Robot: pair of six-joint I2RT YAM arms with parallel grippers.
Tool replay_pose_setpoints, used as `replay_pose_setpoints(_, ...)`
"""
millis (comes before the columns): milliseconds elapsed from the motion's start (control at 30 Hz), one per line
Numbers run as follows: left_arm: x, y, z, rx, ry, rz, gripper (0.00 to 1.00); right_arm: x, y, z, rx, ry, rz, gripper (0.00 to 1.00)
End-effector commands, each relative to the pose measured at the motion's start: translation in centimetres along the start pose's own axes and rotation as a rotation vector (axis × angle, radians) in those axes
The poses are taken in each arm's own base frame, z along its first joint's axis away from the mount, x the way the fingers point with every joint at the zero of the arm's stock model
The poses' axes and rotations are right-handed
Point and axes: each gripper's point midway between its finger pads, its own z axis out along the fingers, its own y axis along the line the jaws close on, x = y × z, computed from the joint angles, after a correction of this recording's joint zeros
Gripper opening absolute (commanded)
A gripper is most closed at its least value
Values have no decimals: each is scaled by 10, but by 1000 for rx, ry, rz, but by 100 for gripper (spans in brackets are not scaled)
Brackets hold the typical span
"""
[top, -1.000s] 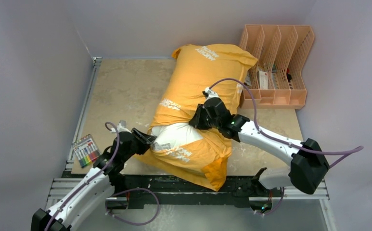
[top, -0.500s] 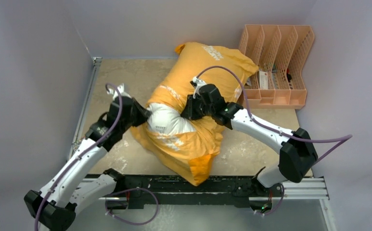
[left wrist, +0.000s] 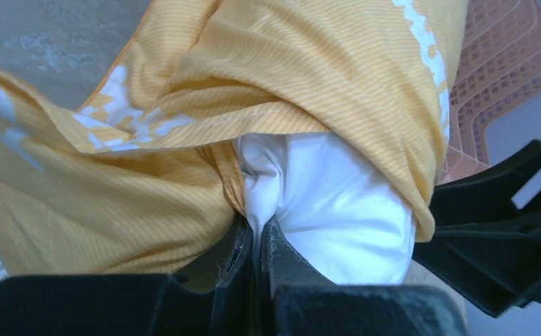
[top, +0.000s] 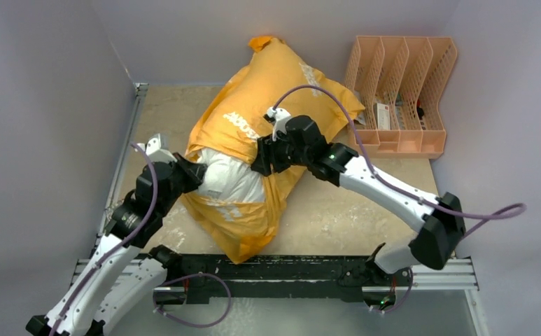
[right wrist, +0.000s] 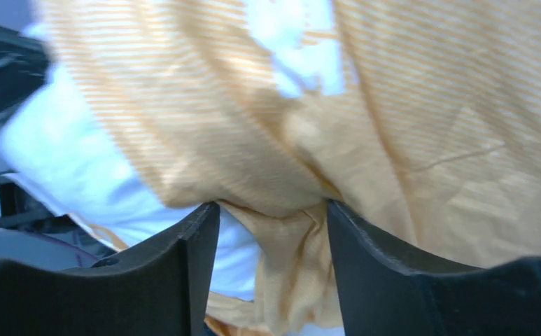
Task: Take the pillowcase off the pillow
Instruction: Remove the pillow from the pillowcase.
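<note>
The orange-yellow pillowcase (top: 267,91) with white lettering lies bunched across the table middle, its far end tipped up against the back wall. A bulge of the white pillow (top: 229,178) pokes out of its opening on the left. My left gripper (top: 199,170) is shut on a fold of that white pillow (left wrist: 337,203), beside the pillowcase's edge (left wrist: 309,70). My right gripper (top: 259,157) sits on the opposite side of the bulge. It stands open (right wrist: 273,210), with a loose twist of pillowcase (right wrist: 407,126) hanging between the fingers and pillow (right wrist: 50,161) at the left.
A peach desk organiser (top: 404,91) with small items in its slots stands at the back right, close to the pillowcase. Grey walls close in the left, back and right. The arms' black base rail (top: 288,269) runs along the near edge.
The left gripper closed on the pillow and swung left and away. The whole bundle shifted left and toward the back wall. The right gripper's jaws opened off the pillowcase.
</note>
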Motion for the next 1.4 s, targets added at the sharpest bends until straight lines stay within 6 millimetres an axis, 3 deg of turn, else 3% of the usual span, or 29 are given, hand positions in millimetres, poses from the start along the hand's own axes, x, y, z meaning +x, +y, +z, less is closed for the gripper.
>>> replay_pose_setpoints(0, 27, -5, -10, 95, 70, -70, 0, -36, 53, -47, -54, -178, -289, 63)
replay_pose_setpoints(100, 24, -8, -11, 106, 62, -63, 0, -31, 97, -43, -134, -184, -416, 66)
replay_pose_setpoints(233, 16, -19, -11, 128, 62, -54, 0, -25, 123, -23, -158, -175, -473, 70)
replay_pose_setpoints(500, 11, -26, -17, 162, 49, -77, 0, -33, 83, 9, 129, -163, -383, 81)
replay_pose_setpoints(600, 10, -28, -19, 170, 49, -81, 0, -24, 81, 14, 123, -121, -415, 82)
replay_pose_setpoints(767, 7, -30, -21, 177, 44, -93, 0, 14, 79, 20, 109, 27, -450, 84)
replay_pose_setpoints(800, 7, -30, -21, 173, 43, -96, 0, 21, 84, 18, 93, 40, -449, 86)
replay_pose_setpoints(833, 8, -29, -20, 171, 46, -97, 0, 27, 85, 17, 93, 55, -434, 95)
replay_pose_setpoints(900, 8, -31, -19, 178, 44, -103, 0, 41, 82, 18, 116, 101, -412, 97)
replay_pose_setpoints(1067, 4, -39, -22, 214, 36, -120, 0, 79, 26, 35, 397, 210, -382, 99)
replay_pose_setpoints(1133, 3, -41, -22, 224, 40, -120, 0, 79, 5, 41, 525, 203, -378, 99)
replay_pose_setpoints(1200, 3, -43, -24, 231, 43, -120, 0, 75, -8, 49, 596, 171, -385, 93)
replay_pose_setpoints(1367, 3, -44, -26, 238, 41, -131, 0, 59, -18, 64, 627, 117, -324, 44)
